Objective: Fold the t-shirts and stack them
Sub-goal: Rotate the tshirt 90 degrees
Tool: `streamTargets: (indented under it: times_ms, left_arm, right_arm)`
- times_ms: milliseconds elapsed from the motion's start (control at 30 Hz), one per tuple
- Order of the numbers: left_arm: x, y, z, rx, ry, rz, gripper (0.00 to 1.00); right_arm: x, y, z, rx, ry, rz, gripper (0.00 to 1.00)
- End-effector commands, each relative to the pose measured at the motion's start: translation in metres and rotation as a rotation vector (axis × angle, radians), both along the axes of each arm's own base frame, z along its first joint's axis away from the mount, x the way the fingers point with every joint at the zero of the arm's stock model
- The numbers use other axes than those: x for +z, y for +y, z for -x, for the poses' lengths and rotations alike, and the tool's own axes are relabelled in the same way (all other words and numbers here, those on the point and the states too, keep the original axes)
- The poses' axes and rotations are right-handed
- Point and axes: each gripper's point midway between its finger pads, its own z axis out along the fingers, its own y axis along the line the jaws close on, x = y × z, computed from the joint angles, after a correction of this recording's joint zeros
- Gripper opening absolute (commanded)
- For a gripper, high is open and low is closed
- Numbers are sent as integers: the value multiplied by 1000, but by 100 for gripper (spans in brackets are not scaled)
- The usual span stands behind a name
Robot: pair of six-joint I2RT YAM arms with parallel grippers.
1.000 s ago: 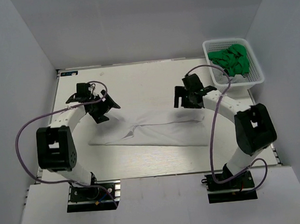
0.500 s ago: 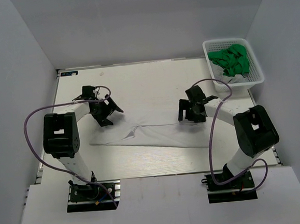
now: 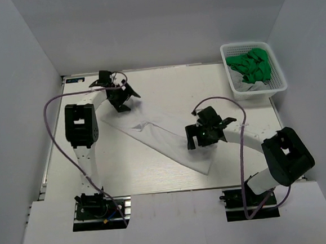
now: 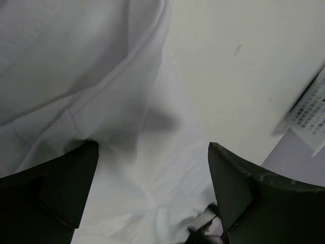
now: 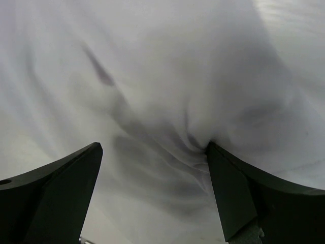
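A white t-shirt [image 3: 163, 136] lies flat on the table as a long band, running diagonally from the far left to the near middle. My left gripper [image 3: 124, 100] stands open over its far end, and in the left wrist view the white t-shirt [image 4: 127, 101] fills the space between the spread fingers [image 4: 61, 188]. My right gripper [image 3: 201, 137] is open over the near end, its tips pressing into rumpled white cloth [image 5: 162, 101]. Green t-shirts [image 3: 250, 65] lie bunched in the basket.
A white mesh basket [image 3: 262, 93] stands at the far right corner of the table. Purple cables loop from both arms. Grey walls close in the table on three sides. Bare tabletop [image 4: 244, 61] shows beside the shirt's far end.
The white shirt has swung from lying across the table to a diagonal. My left gripper moved toward the far edge, my right gripper came nearer and leftward. Both stayed open.
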Motion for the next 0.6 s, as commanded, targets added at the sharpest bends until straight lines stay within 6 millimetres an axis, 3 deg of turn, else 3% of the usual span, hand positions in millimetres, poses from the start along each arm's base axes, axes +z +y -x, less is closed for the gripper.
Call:
streamTargets:
  times_ms: [0,33,67,100,133,167,200,233,267,300,367,400,567]
  left_arm:
    - [-53,-22,-53,-14,-26,-65,100]
    - [-56,-39,-63,-40,-28,-32,100]
    - [-26,-55,-99,-42,-125,5,100]
    - [-31,-64,-110,-43,-136,25,100]
    - [-61,-79,-112,-54,-114,43,100]
    - [-54,-92,-123,-31,-141,87,100]
    - [-57,-94,-129,-8,-155,108,100]
    - [-48,-115,-139,-27,-242,154,100]
    - [-61,-118,-136,-8,-237,153,100]
    - [-58,-118,-143,26,-253,167,100]
    - [-42,-139,-153,4,-334,183,100]
    - [-53,-137,-157,17,-334,169,100]
    - [-49,-150,-164,19,-405,186,100]
  right_arm:
    - [-10,34,59,207,128,-75,90]
    - [-8,46,70,255,137,-92,90]
    - [-5,54,75,283,141,-107,90]
    - [0,72,89,348,137,-121,90]
    - [-3,77,94,378,152,-115,90]
    - [7,91,93,415,132,-134,90]
    - [9,102,106,489,143,-152,90]
    - [1,108,119,543,182,-144,90]
    - [11,124,123,605,179,-192,90]
    - [11,131,134,656,185,-197,90]
    - [1,143,149,721,203,-183,90]
    - [1,149,151,735,195,-192,90]
    - [-7,161,175,812,210,-187,90]
